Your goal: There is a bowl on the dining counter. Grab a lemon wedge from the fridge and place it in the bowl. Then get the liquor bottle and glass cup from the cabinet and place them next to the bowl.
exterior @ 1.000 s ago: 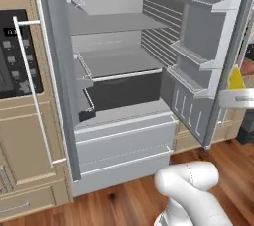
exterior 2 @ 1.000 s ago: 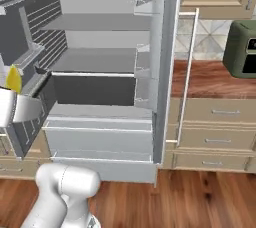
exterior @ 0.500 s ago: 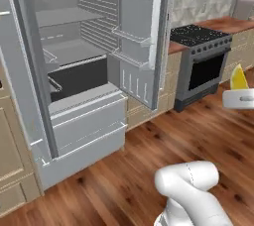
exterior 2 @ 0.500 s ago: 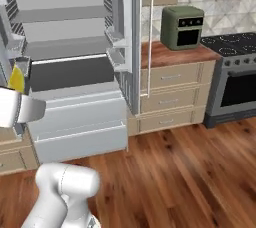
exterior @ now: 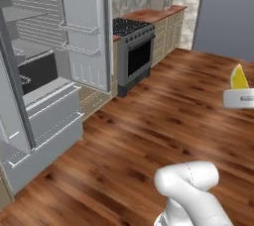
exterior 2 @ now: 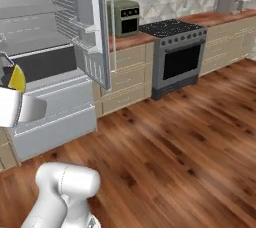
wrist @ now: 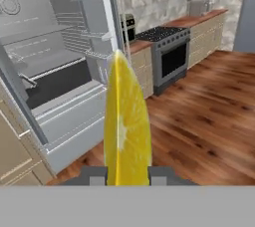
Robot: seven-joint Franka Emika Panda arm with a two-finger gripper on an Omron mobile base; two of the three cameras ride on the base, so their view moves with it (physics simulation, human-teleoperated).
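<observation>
A yellow lemon wedge point(wrist: 126, 126) stands upright between my gripper's two dark fingertips point(wrist: 93, 175) in the hand view, and my gripper point(wrist: 126, 173) is shut on it. In the left base view the wedge point(exterior: 239, 78) pokes up from the white hand at the right edge. The right base view has the same wedge point(exterior 2: 16, 78) at the far left, above the hand. The fridge point(exterior: 44, 71) stands open with its doors swung out. The bowl, the liquor bottle, the glass cup and the cabinet are out of view.
A black stove point(exterior 2: 180, 54) sits in the wood-topped counter run point(exterior 2: 135, 39), with a green toaster oven point(exterior 2: 123, 17) beside the fridge door point(exterior 2: 92, 27). A toaster point(exterior: 158, 0) stands on the far counter. Wood floor point(exterior: 163, 136) spreads ahead. A grey wall point(exterior: 228, 12) rises at right.
The whole scene has slid left in both base views: the base has turned right, away from the open fridge toward the stove. The lemon wedge stays in the gripper.
</observation>
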